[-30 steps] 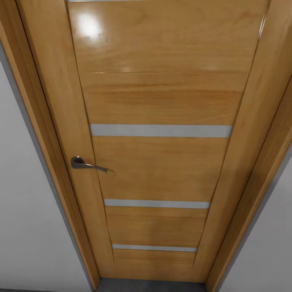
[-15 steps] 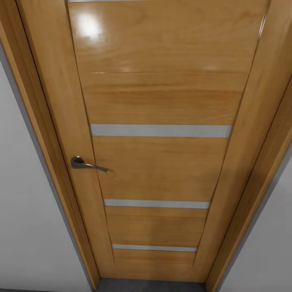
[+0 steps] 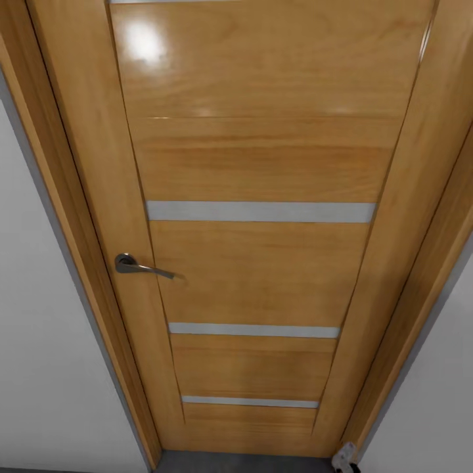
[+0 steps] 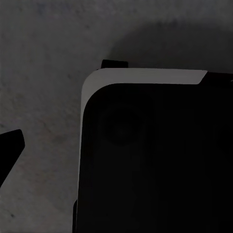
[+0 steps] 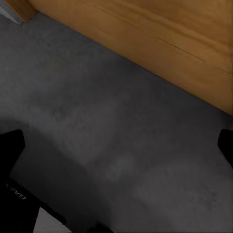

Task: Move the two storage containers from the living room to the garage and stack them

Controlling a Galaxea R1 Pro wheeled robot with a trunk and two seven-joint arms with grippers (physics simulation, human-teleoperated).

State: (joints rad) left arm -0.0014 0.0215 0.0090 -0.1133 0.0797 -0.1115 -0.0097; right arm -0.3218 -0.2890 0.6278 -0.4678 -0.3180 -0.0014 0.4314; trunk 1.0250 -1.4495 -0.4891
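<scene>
Almost nothing has moved since a second ago: my head view holds the same shut door [image 3: 256,263], and the one change is a small pale and dark piece of my own rig [image 3: 344,458] that has come up at the lower right edge of that view.

No container is to be seen from where I stand, so I cannot say where either one lies. Going by the task alone, I judge they will be light and stiff but thin-walled, so a rim could flex under a hard pinch. I would take one by a long wall near its middle, or with both arms at the short ends, and keep it level.

My right gripper [image 5: 121,145] hangs over the dark grey floor [image 5: 111,126], its two dark fingers spread wide to either side with nothing between them; ahead of it runs the foot of the door. My left gripper looks down at the same rough floor, with the dark, pale-edged body of my base [image 4: 155,160] just beside it. One finger [image 4: 8,150] shows and the other does not, so I cannot tell how that one is set.

Left of the door handle [image 3: 135,265] stands the frame [image 3: 79,217], then pale wall [image 3: 39,368].
</scene>
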